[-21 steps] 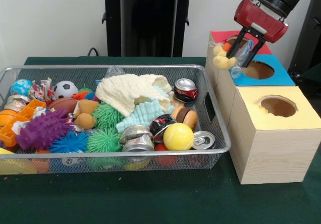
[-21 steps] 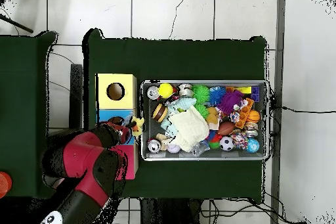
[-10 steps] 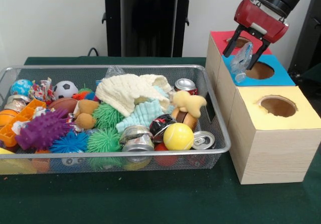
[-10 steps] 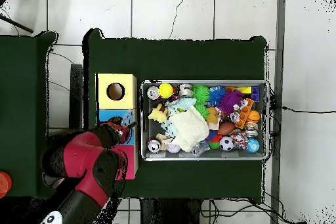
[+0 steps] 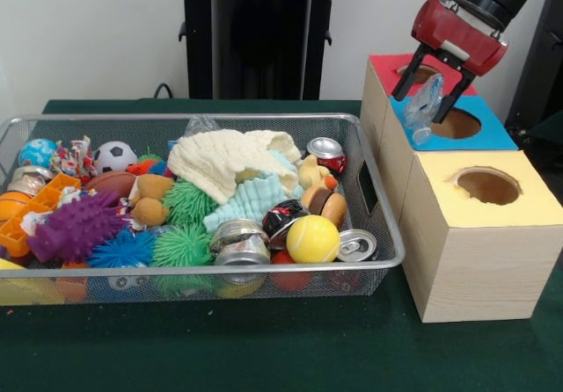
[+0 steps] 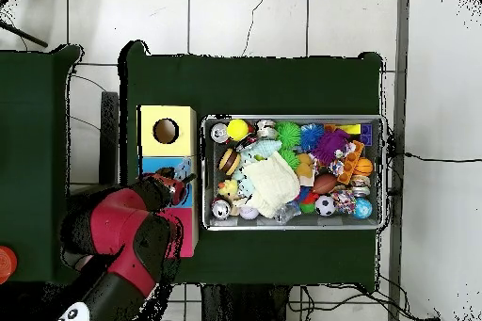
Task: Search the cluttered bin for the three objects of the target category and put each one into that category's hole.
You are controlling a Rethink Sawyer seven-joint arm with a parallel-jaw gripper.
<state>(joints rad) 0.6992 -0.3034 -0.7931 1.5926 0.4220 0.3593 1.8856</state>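
Green cloth covers the table [image 5: 264, 357], and on it sits the biggest item, a wire mesh bin [image 5: 374, 207] packed with toys and cans. Just beside the bin's end stands a row of three box tops with round holes: a yellow-topped wooden box [image 5: 475, 234] nearest the camera, a blue-topped one [image 5: 488, 133] behind it, and a red-topped one [image 5: 387, 62] at the back. In the overhead view the yellow box [image 6: 168, 130] lies at the row's upper end.

Red and black, the arm [image 6: 118, 232] reaches over the blue box. Its gripper [image 5: 431, 93] hangs with the two dark fingers [image 5: 406, 77] spread apart; a crumpled piece of clear plastic [image 5: 422, 111] sits between them, above the blue top beside its hole. Whether the plastic is pinched cannot be told.

Inside the bin, a cream knitted cloth [image 5: 230, 159] drapes over the middle, with a pale blue ridged toy [image 5: 251, 200] under its edge. A purple spiky toy [image 5: 75, 227] lies toward the other end, next to green spiky balls [image 5: 185, 244] and a blue one [image 5: 121, 250]. A small yellow plush duck [image 5: 312, 172] lies in the bin near the boxes, between a red soda can [image 5: 325, 156] and a toy hamburger [image 5: 324, 204]. A yellow tennis ball [image 5: 312, 238] rests just in front of the hamburger, beside a can lying on its side [image 5: 356, 245]. A miniature soccer ball [image 5: 114, 156] sits at the far rim.
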